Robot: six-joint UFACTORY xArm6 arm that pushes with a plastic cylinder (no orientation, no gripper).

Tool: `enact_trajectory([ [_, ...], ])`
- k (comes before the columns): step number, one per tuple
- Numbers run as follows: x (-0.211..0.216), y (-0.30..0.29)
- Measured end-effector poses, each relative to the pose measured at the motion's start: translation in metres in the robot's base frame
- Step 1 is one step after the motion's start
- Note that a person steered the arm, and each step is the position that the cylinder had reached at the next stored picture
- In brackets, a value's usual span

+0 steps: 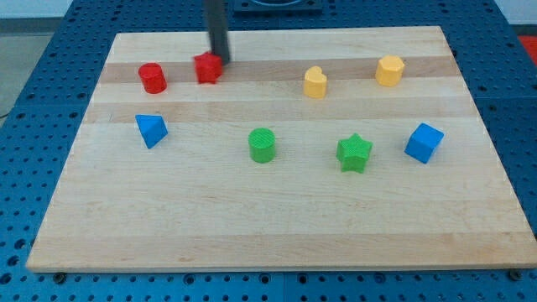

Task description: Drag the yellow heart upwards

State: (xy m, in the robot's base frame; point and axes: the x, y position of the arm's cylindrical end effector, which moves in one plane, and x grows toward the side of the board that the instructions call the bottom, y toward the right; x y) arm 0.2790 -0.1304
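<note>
The yellow heart sits on the wooden board toward the view's top, right of centre. My tip is far to its left, touching the upper right side of a red block of unclear shape. A yellow block, roughly hexagonal, lies to the heart's right.
A red cylinder lies at the view's top left. A blue triangular block is below it. A green cylinder, a green star and a blue cube lie across the middle. The board's top edge is close above the heart.
</note>
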Motion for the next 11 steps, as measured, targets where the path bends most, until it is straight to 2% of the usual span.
enact_trajectory([
  [1,0.012,-0.056],
  [3,0.026,0.016],
  [5,0.087,0.036],
  [6,0.113,0.081],
  [7,0.118,0.152],
  [8,0.090,0.191],
  [9,0.029,0.188],
  [10,0.007,0.177],
  [11,0.034,0.192],
])
